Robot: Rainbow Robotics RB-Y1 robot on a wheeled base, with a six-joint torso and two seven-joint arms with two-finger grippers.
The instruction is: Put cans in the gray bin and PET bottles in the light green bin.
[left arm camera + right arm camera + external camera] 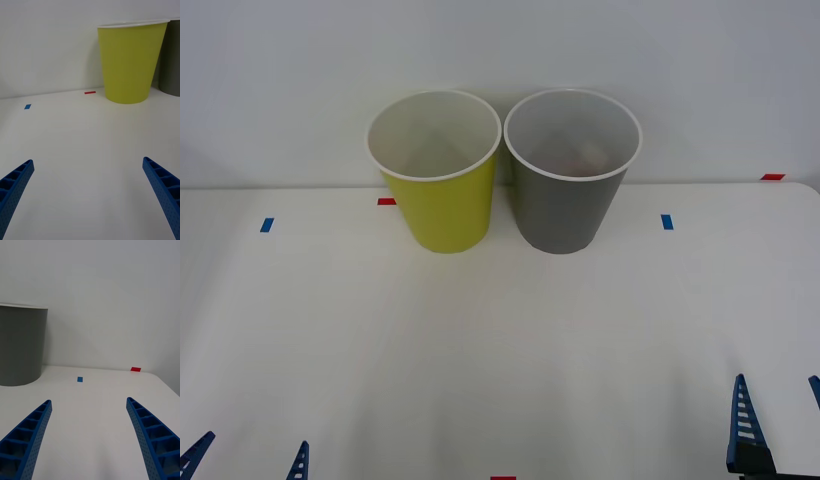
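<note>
The light green bin (442,215) and the gray bin (568,212) stand upright side by side at the back of the white table, green on the left; both also show in the left wrist view, the light green bin (129,63) beside the gray bin (171,56). Low inside the gray bin is a faint reddish patch; I cannot tell whether it is a can. No cans or PET bottles lie on the table. My left gripper (250,455) (88,161) is open at the near left edge. My right gripper (778,400) (88,401) is open at the near right, with the gray bin (20,345) ahead of it.
Small tape marks lie on the table: blue (267,225) and red (386,201) on the left, blue (667,221) and red (772,177) on the right, red (502,478) at the front edge. A plain wall rises right behind the bins.
</note>
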